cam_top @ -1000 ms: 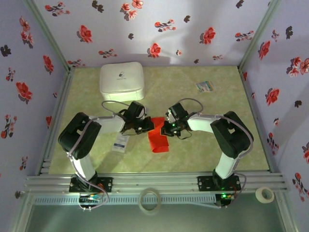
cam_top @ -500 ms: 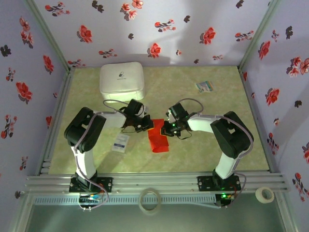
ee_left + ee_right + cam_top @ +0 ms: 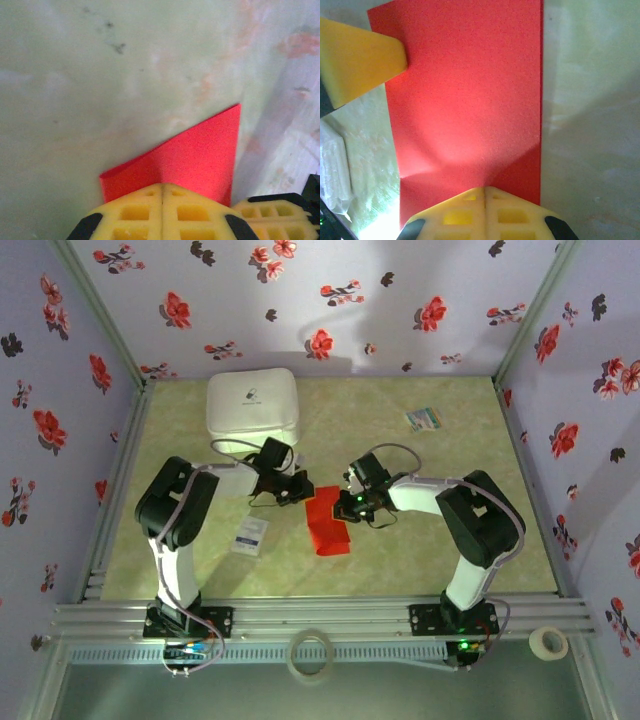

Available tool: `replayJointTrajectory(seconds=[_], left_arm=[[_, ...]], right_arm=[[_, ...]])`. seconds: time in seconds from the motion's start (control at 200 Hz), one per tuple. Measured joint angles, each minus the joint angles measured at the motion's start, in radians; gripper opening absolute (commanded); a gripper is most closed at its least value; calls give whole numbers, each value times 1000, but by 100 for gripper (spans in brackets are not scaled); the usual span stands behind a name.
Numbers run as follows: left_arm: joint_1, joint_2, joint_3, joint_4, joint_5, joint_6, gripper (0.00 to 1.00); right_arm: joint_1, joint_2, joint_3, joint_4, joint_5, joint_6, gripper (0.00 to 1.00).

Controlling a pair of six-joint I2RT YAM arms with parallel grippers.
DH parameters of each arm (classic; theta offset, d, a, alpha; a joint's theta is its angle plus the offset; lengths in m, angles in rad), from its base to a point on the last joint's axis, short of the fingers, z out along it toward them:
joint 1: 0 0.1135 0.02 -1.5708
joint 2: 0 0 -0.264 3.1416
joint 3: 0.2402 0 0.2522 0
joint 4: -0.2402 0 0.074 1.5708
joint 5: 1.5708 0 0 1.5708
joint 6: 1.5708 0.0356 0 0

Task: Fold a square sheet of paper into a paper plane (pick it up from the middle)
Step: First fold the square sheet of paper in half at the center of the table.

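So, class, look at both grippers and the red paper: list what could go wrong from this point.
1. The left gripper and right gripper both press on the red sheet; pulling apart could tear it or slip one grip.
2. The sheet could buckle where they press, so a stray crease may set.
3. The two grippers work close together and might collide.

Blocked at the far-left corner of the table by the white box. Crowded at the centre by the left gripper and right gripper, both resting shut on the folded red sheet of paper. Open along the right and near edges. Open along the far edge, apart from the flat card. Narrowed towards the left edge by the small white packet.
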Motion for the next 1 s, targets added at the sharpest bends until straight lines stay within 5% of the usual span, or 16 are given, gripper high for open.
replayJointTrajectory(seconds=[0.39, 1.0], left_arm=[[27, 7, 3, 8, 14, 16, 0], [44, -7, 78, -98, -170, 18, 1]], right_arm=[[-1, -7, -18, 28, 0, 0, 0], [-1, -10, -28, 49, 0, 27, 0]])
